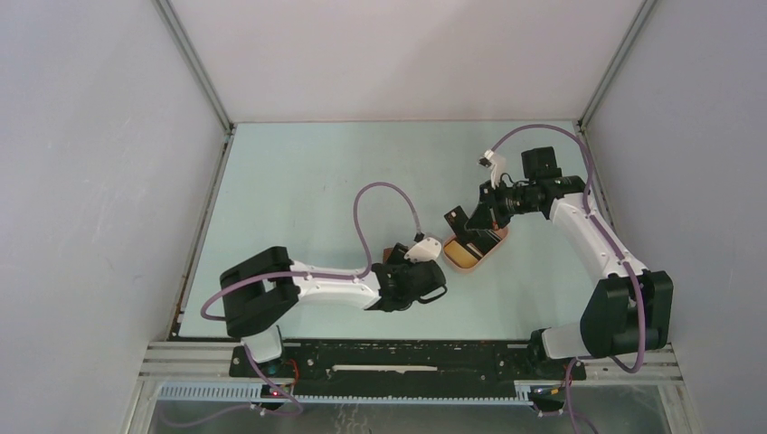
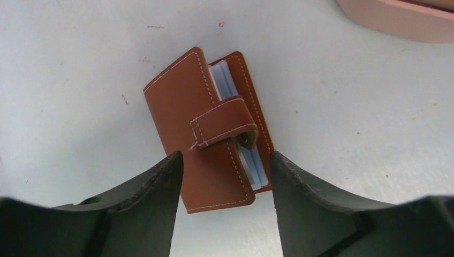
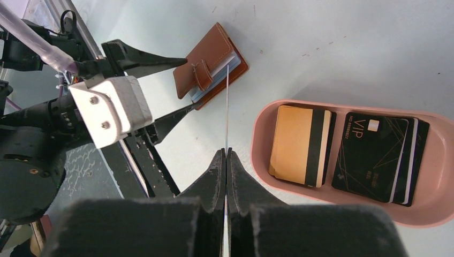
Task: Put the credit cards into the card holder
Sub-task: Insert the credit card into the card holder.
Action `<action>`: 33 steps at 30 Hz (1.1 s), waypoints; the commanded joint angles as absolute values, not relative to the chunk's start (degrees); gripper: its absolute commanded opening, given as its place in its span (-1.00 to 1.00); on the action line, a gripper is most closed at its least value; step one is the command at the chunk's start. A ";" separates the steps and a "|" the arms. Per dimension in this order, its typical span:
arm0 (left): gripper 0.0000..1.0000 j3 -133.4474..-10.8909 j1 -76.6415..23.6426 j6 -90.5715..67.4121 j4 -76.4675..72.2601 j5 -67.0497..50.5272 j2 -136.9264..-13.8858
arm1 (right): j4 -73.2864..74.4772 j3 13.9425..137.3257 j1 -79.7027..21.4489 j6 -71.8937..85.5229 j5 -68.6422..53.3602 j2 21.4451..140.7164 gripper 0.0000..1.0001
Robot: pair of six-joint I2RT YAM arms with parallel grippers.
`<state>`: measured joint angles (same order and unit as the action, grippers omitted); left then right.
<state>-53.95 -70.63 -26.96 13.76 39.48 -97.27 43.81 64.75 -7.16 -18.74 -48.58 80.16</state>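
The card holder [image 2: 211, 128], a reddish-brown leather wallet with a snap tab, lies on the table almost closed, and the edges of its clear plastic sleeves show in its slot. My left gripper [image 2: 225, 171] is open, its fingers either side of the holder's near end without touching it. My right gripper [image 3: 226, 152] is shut on one thin credit card [image 3: 227, 107], seen edge-on, whose far edge points at the holder's [image 3: 206, 56] open side. More credit cards lie in the pink tray [image 3: 262, 155]: a yellow-orange stack [image 3: 297, 144] and a black stack [image 3: 375, 158].
In the top view the pink tray [image 1: 463, 264] sits right of the left gripper [image 1: 402, 264], under the right gripper [image 1: 459, 221]. The left arm's wrist and white camera block [image 3: 110, 110] sit close to the held card. Walls enclose the table on three sides.
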 commanded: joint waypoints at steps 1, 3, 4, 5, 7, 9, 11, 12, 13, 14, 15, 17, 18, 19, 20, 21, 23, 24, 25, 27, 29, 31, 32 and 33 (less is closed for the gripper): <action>0.22 -57.82 -70.93 -28.68 18.46 44.59 -98.35 | 43.03 65.51 -7.16 -18.01 -49.57 80.34 -1.00; 0.15 -57.27 -70.93 -29.18 18.50 44.82 -97.55 | 43.11 65.49 -7.27 -18.04 -49.66 80.49 -1.00; 0.10 -56.88 -70.93 -29.71 18.54 45.01 -97.05 | 43.08 65.48 -7.29 -18.09 -49.66 80.55 -1.00; 0.05 -56.45 -70.93 -30.00 18.47 45.22 -96.51 | 43.07 65.52 -7.37 -18.10 -49.58 80.51 -1.00; -0.02 -55.59 -70.93 -30.43 18.46 45.87 -95.55 | 43.17 65.48 -7.51 -18.15 -49.57 80.55 -1.00; -0.13 -54.74 -70.93 -30.86 18.57 46.74 -94.96 | 43.31 65.52 -7.55 -18.19 -49.65 80.64 -1.00; -0.18 -54.07 -70.92 -31.47 18.55 47.09 -94.18 | 43.45 65.56 -7.69 -18.19 -49.66 80.73 -1.00; -0.20 -53.72 -70.93 -31.86 18.47 47.14 -93.73 | 43.48 65.51 -7.73 -18.26 -49.74 80.77 -1.00; -0.24 -53.30 -70.88 -32.16 18.28 47.11 -93.06 | 43.58 65.50 -7.81 -18.28 -49.74 80.81 -1.00; -0.28 -52.80 -70.89 -32.35 17.97 47.03 -92.35 | 43.56 65.53 -7.94 -18.28 -49.73 80.85 -1.00; -0.33 -52.05 -70.92 -32.49 17.46 46.89 -91.63 | 43.57 65.54 -8.07 -18.33 -49.77 80.94 -1.00; -0.49 -50.89 -70.84 -32.71 16.39 46.80 -90.31 | 43.55 65.48 -8.38 -18.33 -49.74 81.16 -1.00; -0.59 -50.36 -70.80 -32.77 15.89 46.84 -89.64 | 43.58 65.50 -8.62 -18.31 -49.75 81.32 -1.00; -0.72 -49.90 -70.76 -32.86 15.66 46.89 -89.20 | 43.61 65.49 -8.80 -18.28 -49.77 81.53 -1.00; -0.84 -49.51 -70.68 -33.06 15.53 47.16 -88.72 | 43.67 65.50 -9.05 -18.24 -49.86 81.74 -1.00; -0.96 -49.04 -70.60 -33.27 15.37 47.41 -88.15 | 43.68 65.49 -9.27 -18.20 -50.06 81.93 -1.00; -1.00 -47.87 -70.41 -33.63 14.41 47.55 -87.04 | 43.66 65.54 -9.63 -18.04 -50.92 82.40 -1.00; -1.00 -47.22 -70.33 -33.77 13.84 47.55 -86.10 | 43.75 65.50 -9.85 -17.98 -51.59 82.66 -1.00; -1.00 -46.46 -70.23 -33.99 13.34 47.55 -85.38 | 43.70 65.48 -10.00 -17.93 -52.24 82.93 -1.00; -1.00 -44.84 -70.15 -34.46 11.76 47.28 -83.43 | 43.76 65.53 -10.27 -17.77 -53.80 83.50 -1.00; -1.00 -42.66 -70.02 -34.89 8.99 46.21 -80.86 | 43.13 65.26 -10.40 -17.00 -55.78 83.98 -1.00; -1.00 -39.95 -69.65 -35.42 5.25 44.33 -77.91 | 42.28 64.71 -10.61 -16.22 -57.59 84.26 -1.00; -1.00 -38.34 -69.43 -35.94 3.49 43.35 -76.30 | 41.64 64.38 -10.61 -15.66 -58.29 84.29 -1.00; -1.00 -36.80 -69.09 -36.33 1.47 42.42 -74.82 | 40.99 64.06 -10.71 -14.86 -59.08 84.29 -1.00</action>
<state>-41.34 -70.00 -33.26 10.33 44.27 -80.99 43.70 64.71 -10.24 -17.72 -53.78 84.20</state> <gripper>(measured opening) 0.011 0.008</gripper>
